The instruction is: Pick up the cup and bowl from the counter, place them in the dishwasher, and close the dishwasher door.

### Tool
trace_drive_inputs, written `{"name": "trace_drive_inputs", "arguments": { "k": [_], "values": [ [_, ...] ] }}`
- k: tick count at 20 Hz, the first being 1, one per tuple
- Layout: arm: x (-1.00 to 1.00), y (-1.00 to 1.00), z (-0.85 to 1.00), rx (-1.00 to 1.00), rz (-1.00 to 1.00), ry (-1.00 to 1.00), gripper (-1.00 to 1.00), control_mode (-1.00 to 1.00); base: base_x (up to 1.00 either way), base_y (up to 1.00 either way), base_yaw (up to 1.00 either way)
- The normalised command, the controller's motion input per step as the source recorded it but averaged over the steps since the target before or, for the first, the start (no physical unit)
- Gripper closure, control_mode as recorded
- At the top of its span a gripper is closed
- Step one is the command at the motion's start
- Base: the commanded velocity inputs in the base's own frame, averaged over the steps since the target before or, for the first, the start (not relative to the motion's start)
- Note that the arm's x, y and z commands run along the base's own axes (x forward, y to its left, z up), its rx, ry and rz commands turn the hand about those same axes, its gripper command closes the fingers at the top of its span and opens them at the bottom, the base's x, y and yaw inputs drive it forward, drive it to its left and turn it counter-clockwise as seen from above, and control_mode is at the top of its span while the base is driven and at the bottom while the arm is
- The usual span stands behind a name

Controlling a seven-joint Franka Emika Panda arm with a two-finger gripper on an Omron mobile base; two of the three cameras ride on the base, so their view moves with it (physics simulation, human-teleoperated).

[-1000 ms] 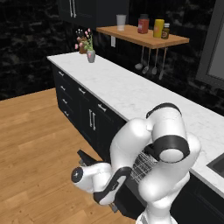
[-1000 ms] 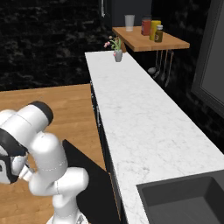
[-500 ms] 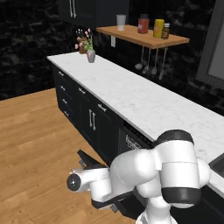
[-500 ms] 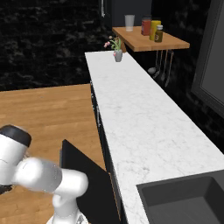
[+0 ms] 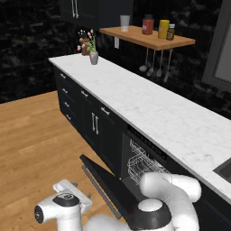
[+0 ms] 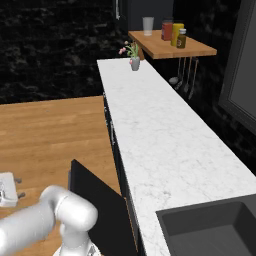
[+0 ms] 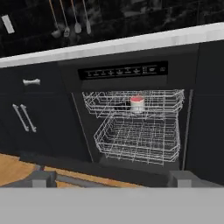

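Straight ahead of our hand, the dishwasher (image 7: 131, 127) stands open with both white wire racks exposed. The cup (image 7: 137, 104), white with a red top, sits in the upper rack (image 7: 131, 101), so we judge that half of the loading done. We cannot find the bowl: the lower rack (image 7: 138, 140) looks bare as far as we can make out, and the counter (image 5: 149, 106) carries none either, apart from a small flower vase (image 5: 93, 57) at its far end. A black bowl against the black interior could be escaping us. Our gripper (image 7: 111, 178) hangs low in front of the machine, fingers spread wide and holding nothing, with the tips clearly short of the near edge of the dishwasher door (image 5: 113, 187). That door is still swung down, part-way open. We judge the closing push to be what remains, and the hand looks placed for it.
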Motion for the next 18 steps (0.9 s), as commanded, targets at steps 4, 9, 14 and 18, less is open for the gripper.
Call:
{"name": "trace_drive_inputs", "arguments": {
  "k": [4, 9, 14, 18],
  "values": [
    [0.11, 0.69, -0.46, 0.00, -0.46, -0.34, -1.00, -1.00, 0.00, 0.00, 0.00],
    [0.34, 0.25, -0.82, 0.00, -0.42, -0.18, -1.00, -1.00, 0.00, 0.00, 0.00],
    [0.49, 0.23, -1.00, -0.11, -0.28, -0.19, -1.00, -1.00, 0.00, 0.00, 0.00],
    [0.58, 0.33, -0.92, -0.14, -0.19, -0.18, -1.00, -1.00, 0.00, 0.00, 0.00]
  ]
}}
